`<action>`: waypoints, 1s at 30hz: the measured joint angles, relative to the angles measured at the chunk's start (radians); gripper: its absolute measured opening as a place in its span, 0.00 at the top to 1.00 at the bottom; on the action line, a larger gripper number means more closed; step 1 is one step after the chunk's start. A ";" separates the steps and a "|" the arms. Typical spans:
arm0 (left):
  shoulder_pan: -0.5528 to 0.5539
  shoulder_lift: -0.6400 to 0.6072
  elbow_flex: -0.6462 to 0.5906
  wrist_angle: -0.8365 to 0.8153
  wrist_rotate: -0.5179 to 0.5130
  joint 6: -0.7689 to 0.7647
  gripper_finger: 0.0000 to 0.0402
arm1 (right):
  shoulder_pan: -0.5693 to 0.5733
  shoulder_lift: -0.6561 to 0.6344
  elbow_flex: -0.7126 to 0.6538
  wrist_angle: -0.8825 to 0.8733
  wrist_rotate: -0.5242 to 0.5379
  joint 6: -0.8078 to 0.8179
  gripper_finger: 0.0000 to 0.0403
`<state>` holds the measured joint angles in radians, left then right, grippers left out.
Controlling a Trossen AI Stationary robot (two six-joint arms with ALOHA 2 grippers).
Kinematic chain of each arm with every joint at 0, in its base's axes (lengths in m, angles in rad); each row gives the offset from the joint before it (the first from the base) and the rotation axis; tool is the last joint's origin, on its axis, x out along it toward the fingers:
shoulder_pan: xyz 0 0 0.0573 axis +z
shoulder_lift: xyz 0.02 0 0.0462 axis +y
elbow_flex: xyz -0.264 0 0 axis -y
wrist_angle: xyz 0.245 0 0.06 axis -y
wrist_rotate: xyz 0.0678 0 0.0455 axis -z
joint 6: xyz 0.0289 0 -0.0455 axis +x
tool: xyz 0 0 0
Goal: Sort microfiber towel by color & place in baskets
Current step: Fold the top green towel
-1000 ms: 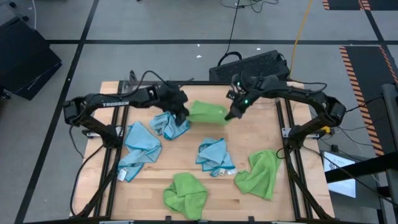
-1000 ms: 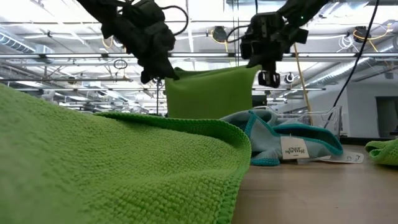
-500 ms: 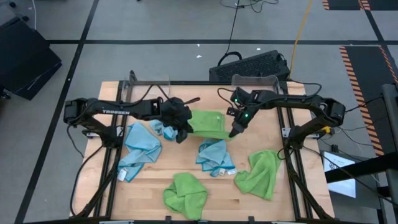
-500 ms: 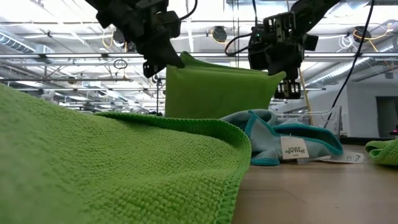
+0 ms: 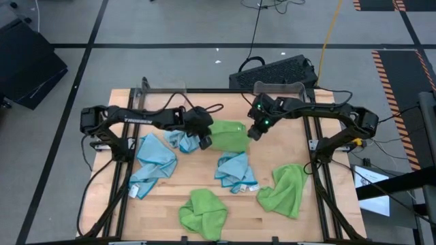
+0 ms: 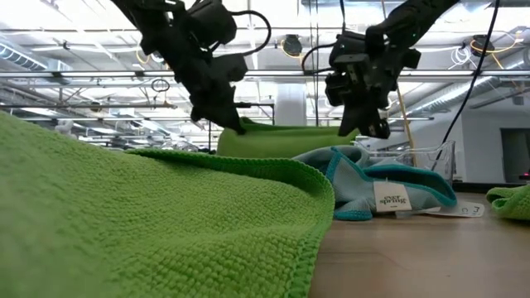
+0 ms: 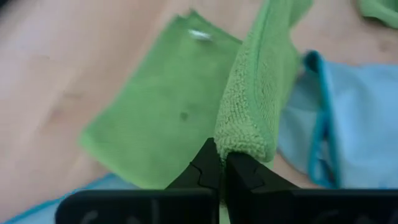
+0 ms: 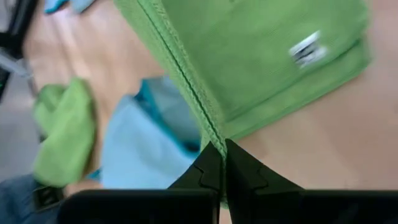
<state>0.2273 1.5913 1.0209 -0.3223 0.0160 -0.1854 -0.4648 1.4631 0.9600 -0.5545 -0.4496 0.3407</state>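
Both grippers pinching same green towel (image 5: 228,135) by opposite edges: left gripper (image 5: 204,140) pressed together on near-left corner, right gripper (image 5: 255,129) clamped on right edge. Left wrist view shows fingertips (image 7: 211,167) closed over a folded, doubled hem; right wrist view shows fingertips (image 8: 214,163) nipping the seam, white label visible on the cloth beyond. Towel half-folded, lower part draped onto the table (image 5: 286,146) near centre-back, upper edge lifted between the arms.

Step in hand, by judgement: folding green towel w/ both arms before binning. To do well: keep both pinches level and evenly apart so the top layer lies flat, no slack belly. Bring held edge across to meet the far edge squarely, lower together, let go only once cloth rests on itself. Avoid dragging over blue towel (image 5: 235,170) just in front, or blue towel (image 5: 185,138) under left arm; snagging either would mix colours.

Baskets (image 5: 281,88) and (image 5: 163,87): two clear bins at table's back edge, one behind each arm, both apparently w/o towels yet. Which takes green: cannot tell.

Remaining loose, front to side: green towel (image 5: 204,212), green towel (image 5: 284,188), three blue towels (image 5: 152,163). Task early; nothing sorted.
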 joint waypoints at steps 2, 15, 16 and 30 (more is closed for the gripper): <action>0.013 -0.002 0.001 0.003 -0.040 0.018 0.98 | 0.000 0.000 0.000 0.019 0.036 -0.009 1.00; 0.073 -0.012 0.001 0.018 -0.092 0.103 0.99 | 0.000 0.001 0.001 0.104 0.139 -0.007 1.00; 0.073 -0.012 0.001 0.019 -0.092 0.107 0.99 | 0.000 0.001 0.001 0.103 0.139 -0.008 1.00; 0.075 -0.010 -0.001 0.017 -0.156 0.104 0.92 | -0.001 0.002 -0.002 0.103 0.173 0.014 0.95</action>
<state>0.3027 1.5810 1.0199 -0.3058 -0.1395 -0.0815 -0.4660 1.4647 0.9585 -0.4512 -0.2770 0.3550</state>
